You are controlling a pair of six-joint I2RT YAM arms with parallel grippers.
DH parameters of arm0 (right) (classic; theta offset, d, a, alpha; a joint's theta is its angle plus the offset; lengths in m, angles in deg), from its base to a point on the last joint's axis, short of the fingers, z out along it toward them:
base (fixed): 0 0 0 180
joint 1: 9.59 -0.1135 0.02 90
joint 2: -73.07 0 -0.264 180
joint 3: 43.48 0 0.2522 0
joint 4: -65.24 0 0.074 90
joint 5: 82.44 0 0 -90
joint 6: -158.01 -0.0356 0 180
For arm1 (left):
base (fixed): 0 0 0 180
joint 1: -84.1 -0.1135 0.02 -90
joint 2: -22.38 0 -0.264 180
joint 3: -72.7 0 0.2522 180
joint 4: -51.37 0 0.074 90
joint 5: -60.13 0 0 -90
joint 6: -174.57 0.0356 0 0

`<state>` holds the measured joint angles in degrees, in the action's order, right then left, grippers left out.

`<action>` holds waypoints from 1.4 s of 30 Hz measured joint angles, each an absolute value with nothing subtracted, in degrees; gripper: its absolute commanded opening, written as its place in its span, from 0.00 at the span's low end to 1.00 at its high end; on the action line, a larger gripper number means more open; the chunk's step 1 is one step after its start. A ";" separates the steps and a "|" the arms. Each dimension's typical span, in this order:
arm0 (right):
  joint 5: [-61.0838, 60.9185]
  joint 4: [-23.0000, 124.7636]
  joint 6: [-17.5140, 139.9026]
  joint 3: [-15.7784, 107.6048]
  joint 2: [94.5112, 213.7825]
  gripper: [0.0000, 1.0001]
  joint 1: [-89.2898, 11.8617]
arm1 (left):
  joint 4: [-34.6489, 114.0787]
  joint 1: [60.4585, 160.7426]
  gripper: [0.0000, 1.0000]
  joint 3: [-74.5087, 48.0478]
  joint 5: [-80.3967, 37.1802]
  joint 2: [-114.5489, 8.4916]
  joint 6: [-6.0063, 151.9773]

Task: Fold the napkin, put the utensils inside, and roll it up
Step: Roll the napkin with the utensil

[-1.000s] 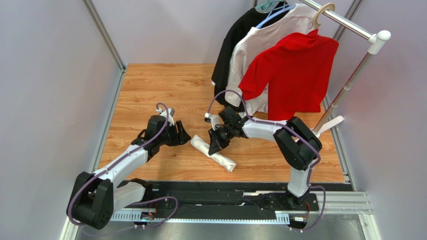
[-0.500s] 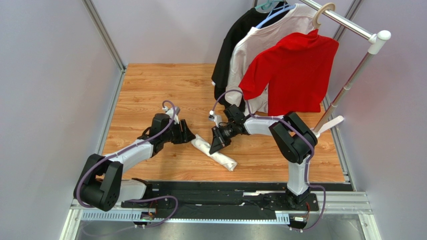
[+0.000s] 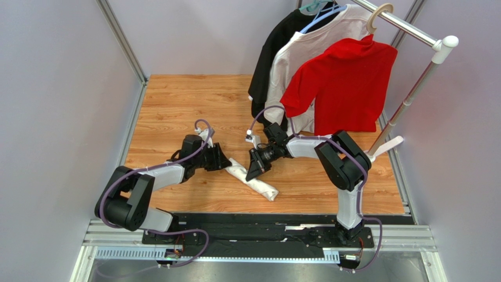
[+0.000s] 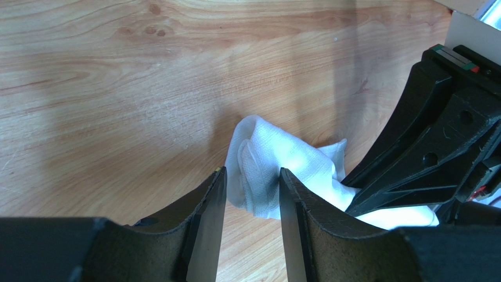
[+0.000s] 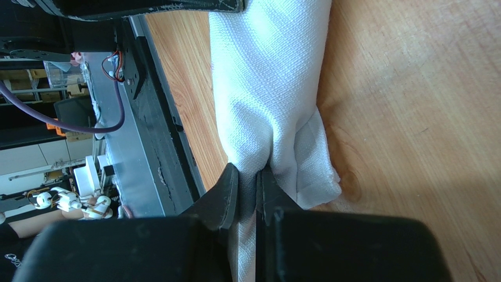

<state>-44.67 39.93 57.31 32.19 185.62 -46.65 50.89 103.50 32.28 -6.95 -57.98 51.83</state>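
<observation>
Grey walls (image 3: 59, 88) enclose a wooden table (image 3: 176, 100) beside a clothes rack (image 3: 410, 101).

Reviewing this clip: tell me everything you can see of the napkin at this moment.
The napkin is white, thin woven cloth, rolled into a loose tube lying flat and diagonal on the wooden table between the two arms. Its far-left end is crumpled, with layered folds showing; the left pincer stands open astride that end. The right pincer is shut on a fold partway along the roll. The near-right end lies free. No utensil shows; anything inside is hidden.
</observation>
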 measured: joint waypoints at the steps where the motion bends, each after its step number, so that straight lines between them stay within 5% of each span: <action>1: -44.67 39.93 57.31 32.19 185.62 0.01 -46.62 | 51.30 103.50 0.39 32.33 -6.62 -58.15 51.62; 6: -43.84 39.71 57.11 32.28 185.62 0.09 -46.65 | 53.47 103.50 0.11 32.28 -4.26 -60.34 50.65; 8: -43.51 39.47 56.83 32.30 185.60 0.23 -46.62 | 54.12 103.43 0.00 32.26 -3.39 -60.89 50.33; 12: -41.26 38.37 56.94 32.32 184.88 0.44 -46.62 | 54.19 103.39 0.00 32.26 -2.69 -60.84 50.20; 14: -39.03 37.06 57.03 32.28 183.30 0.46 -46.80 | 53.23 103.39 0.00 32.17 -2.82 -60.47 50.24; 28: -1.33 29.33 59.10 32.15 168.99 0.53 -63.96 | 35.74 103.46 0.00 24.61 -6.49 -59.49 51.79; 42: 29.64 37.35 68.83 26.72 167.83 0.52 -80.04 | 31.96 103.43 0.00 20.55 -5.86 -63.75 51.94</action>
<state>29.64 37.35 68.83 26.72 167.83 -80.04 31.96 103.43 20.55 -5.86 -63.75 51.94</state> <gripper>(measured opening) 0.527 0.029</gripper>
